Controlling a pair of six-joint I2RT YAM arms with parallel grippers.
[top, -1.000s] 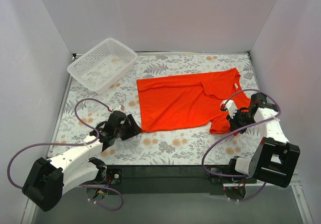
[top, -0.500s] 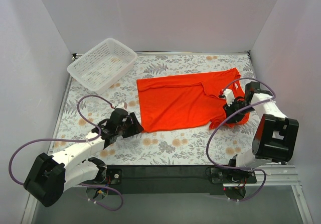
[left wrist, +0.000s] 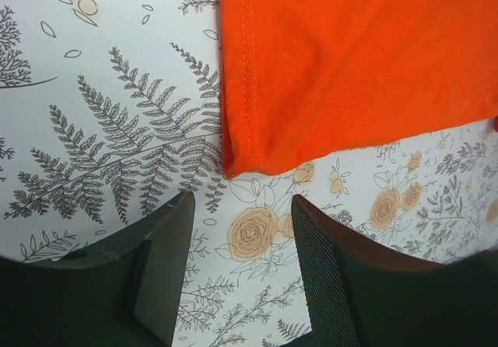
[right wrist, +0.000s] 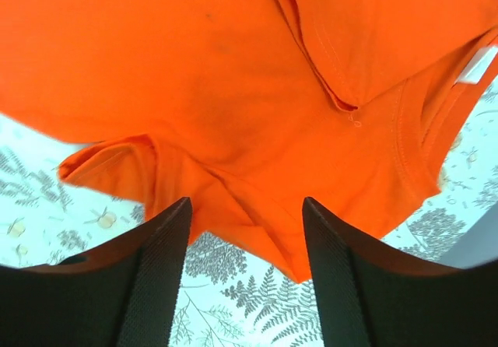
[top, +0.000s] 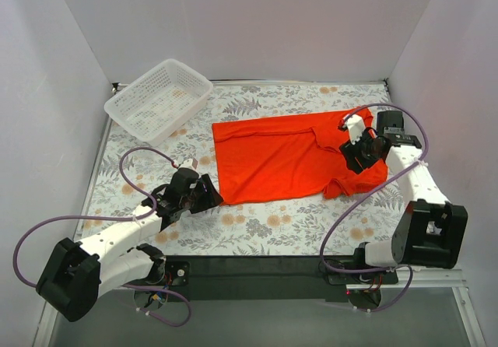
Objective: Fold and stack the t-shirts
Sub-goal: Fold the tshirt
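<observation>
At about ten o'clock on the flowered table [top: 264, 230] sits a white basket [top: 159, 99], well apart from the work. Down at seven o'clock the left gripper [left wrist: 241, 201] is low over the table with its fingers spread and nothing between them. The near-left hem corner [left wrist: 243, 154] of the orange t-shirt [top: 280, 156] lies just ahead of the gap, at its twelve o'clock, not yet touched. The shirt is spread mostly flat across the middle and right of the table. It looks thin, light and floppy, so I'd expect it to sag and drag unless taken by a stitched hem or corner. At three o'clock the right gripper [right wrist: 245, 203] hovers half open over the shirt's right side, the rumpled sleeve [right wrist: 109, 164] at its nine o'clock and the collar [right wrist: 420, 129] at its two.
</observation>
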